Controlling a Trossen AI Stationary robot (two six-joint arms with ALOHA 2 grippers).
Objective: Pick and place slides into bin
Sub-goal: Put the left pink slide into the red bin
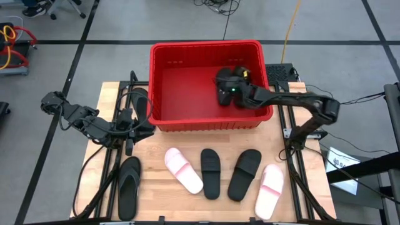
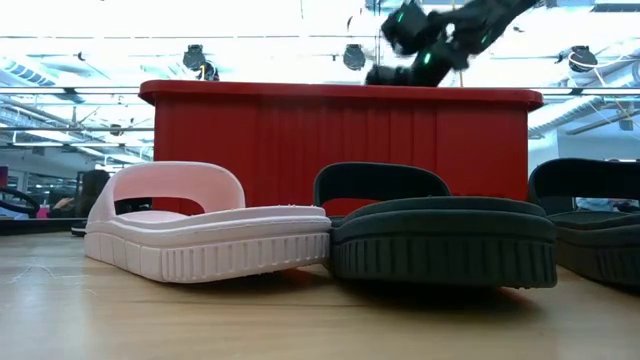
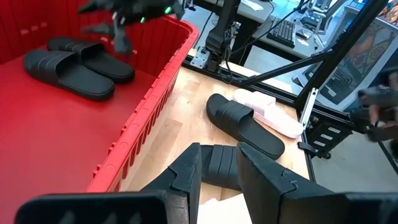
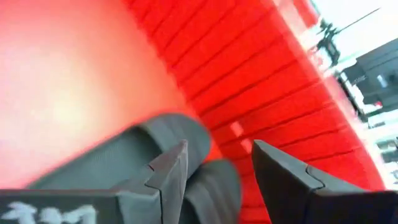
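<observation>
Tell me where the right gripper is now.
In the high view the right gripper is over the red bin's right rear corner, open above two black slides.

Bin (image 1: 187, 75) floor left of 2 slides (image 1: 228, 84) lies open.

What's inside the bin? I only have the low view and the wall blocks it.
Observer: Two black slides, side by side on the right side of the bin.
Operator: Is the right gripper holding anything?
Observer: No, the right gripper is open and empty, above those two.
Operator: How many are outside the bin?
Observer: Six on the table: a flip-flop, two pink slides, a black pair and another black sandal under the left gripper. The left gripper waits by the bin's near left corner.
</observation>
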